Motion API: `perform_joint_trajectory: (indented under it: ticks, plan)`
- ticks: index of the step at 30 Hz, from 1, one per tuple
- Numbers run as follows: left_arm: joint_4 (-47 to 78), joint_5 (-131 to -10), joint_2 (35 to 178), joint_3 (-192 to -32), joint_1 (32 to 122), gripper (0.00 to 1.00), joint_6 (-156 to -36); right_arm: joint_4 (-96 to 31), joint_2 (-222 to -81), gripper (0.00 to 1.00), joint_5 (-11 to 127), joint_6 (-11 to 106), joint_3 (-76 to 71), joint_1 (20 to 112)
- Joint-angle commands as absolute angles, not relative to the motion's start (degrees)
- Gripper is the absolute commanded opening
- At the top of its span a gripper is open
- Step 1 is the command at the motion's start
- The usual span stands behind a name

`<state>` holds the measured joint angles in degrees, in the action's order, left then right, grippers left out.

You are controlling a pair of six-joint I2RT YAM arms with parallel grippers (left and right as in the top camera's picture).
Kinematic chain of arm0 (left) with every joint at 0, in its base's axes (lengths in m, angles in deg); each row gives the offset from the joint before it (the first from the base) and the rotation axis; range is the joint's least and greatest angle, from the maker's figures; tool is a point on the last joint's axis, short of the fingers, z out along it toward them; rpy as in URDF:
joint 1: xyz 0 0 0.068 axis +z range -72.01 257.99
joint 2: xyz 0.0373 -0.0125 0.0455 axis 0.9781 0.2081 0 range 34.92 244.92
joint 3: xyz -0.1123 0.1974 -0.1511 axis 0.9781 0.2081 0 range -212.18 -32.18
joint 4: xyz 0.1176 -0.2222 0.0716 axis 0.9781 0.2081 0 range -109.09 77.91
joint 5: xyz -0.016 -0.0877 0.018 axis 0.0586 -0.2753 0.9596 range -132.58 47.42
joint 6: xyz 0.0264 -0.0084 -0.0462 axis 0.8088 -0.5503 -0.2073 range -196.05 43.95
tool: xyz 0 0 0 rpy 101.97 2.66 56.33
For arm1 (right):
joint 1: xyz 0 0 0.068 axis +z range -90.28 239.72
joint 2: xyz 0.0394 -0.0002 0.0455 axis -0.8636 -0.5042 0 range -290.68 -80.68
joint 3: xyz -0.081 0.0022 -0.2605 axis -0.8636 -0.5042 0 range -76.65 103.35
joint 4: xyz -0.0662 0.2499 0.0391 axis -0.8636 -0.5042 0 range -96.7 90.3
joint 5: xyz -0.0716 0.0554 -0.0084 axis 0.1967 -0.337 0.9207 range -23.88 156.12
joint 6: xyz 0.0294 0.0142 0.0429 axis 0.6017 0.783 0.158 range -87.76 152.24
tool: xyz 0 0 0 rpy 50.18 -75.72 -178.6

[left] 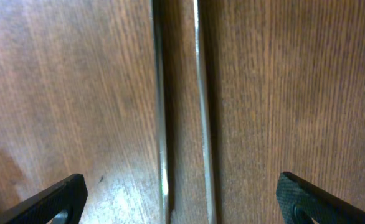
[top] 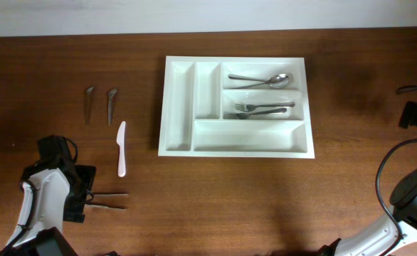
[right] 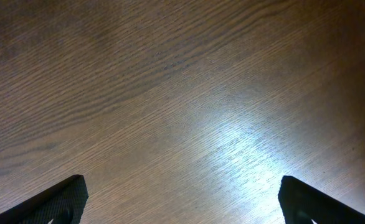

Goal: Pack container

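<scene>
with left jaws wide apart either side of thin metal strips (left: 200, 93) on the tabletop (left: 294, 93), lower left overhead; right jaws wide too.

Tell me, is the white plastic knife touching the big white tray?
Apart. The overhead view shows a strip of bare brown table between the white plastic knife and the left wall of the tray.

2 thin metal pcs (left: 202, 124) by L fingers (left: 52, 199): blurred, ends cropped, type unclear.
</scene>
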<state>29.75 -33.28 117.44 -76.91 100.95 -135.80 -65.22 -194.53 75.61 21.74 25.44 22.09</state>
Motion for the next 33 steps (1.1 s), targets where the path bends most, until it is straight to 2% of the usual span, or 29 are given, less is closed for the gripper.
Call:
perform_joint_trajectory:
  ticks: [1, 8, 17, 21, 33]
  plan:
    - [28.7, -34.7, 117.9, -75.8, 101.1, 0.99, -134.7, -65.2, -194.4, 0.99, 75.5, 22.3, 25.1, 22.2]
    - [29.1, -34.9, 117.9, -73.2, 101.1, 0.99, -139.9, -65.2, -194.4, 0.99, 75.5, 22.3, 25.1, 22.2]
    - [28.0, -33.5, 117.9, -72.3, 101.1, 0.99, -139.2, -65.2, -194.4, 0.99, 75.5, 22.3, 25.1, 22.2]
    - [27.9, -29.0, 117.9, -72.3, 101.1, 0.99, -139.2, -65.2, -194.4, 0.99, 75.5, 22.3, 25.1, 22.2]
    - [28.9, -31.4, 117.9, -72.3, 101.1, 0.99, -139.2, -65.2, -194.4, 0.99, 75.5, 22.3, 25.1, 22.2]
